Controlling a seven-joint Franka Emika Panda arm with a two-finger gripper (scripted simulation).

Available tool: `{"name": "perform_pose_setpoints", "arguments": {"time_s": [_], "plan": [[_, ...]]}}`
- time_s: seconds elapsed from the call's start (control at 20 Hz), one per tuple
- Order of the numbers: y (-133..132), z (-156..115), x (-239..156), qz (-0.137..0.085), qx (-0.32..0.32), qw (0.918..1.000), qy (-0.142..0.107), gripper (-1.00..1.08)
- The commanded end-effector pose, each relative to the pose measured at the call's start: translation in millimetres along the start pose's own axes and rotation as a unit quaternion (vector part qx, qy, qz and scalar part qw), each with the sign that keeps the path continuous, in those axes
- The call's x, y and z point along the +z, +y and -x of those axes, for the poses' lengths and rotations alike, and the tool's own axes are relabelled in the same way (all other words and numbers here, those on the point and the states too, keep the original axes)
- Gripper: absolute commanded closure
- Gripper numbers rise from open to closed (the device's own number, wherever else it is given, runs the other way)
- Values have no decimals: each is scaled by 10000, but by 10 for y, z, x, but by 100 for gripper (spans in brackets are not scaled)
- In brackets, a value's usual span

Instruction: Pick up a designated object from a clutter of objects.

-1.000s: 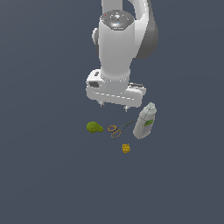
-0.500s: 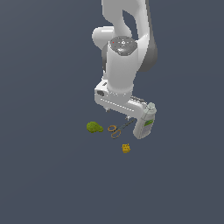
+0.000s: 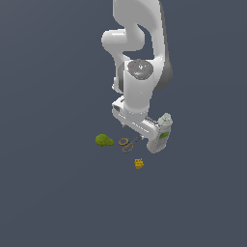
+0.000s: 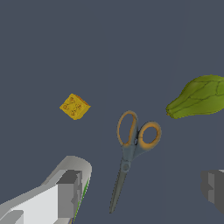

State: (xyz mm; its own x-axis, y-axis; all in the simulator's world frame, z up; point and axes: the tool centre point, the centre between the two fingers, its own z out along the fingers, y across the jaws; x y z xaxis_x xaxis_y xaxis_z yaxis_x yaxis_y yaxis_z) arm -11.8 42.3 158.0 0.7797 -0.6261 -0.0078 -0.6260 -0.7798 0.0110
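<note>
The scissors (image 4: 133,144) have two orange-brown handle loops and thin dark grey blades, and lie flat on the dark floor. In the exterior view the scissors (image 3: 128,143) sit just below my gripper (image 3: 137,134). In the wrist view my gripper (image 4: 142,190) is open, with one finger (image 4: 69,191) and the other finger (image 4: 214,188) on either side of the blades, above them and not touching. The green blob (image 3: 103,140) lies beside the handles. The grey-white bottle (image 3: 161,135) stands close against the hand. The yellow block (image 3: 139,163) lies apart.
In the wrist view the green blob (image 4: 199,96) is beyond the handle loops and the yellow block (image 4: 74,106) is off to the side. The bottle's pale body (image 4: 30,203) shows right behind one finger. The floor is plain dark grey.
The arm has come down and the hand has turned and tilted, now low over the scissors and next to the bottle. The objects have not moved.
</note>
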Motion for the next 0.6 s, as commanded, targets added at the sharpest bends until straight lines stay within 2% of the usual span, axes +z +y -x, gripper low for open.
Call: {"name": "perform_pose_setpoints", "arguments": {"time_s": [0.0,0.25,0.55], "plan": [[-15,46,119,-9,295,9996,4,-92],[-35,145,350,-24,869,9962,9,-92],[-42,272,618,-40,1553,9879,14,-92]]}}
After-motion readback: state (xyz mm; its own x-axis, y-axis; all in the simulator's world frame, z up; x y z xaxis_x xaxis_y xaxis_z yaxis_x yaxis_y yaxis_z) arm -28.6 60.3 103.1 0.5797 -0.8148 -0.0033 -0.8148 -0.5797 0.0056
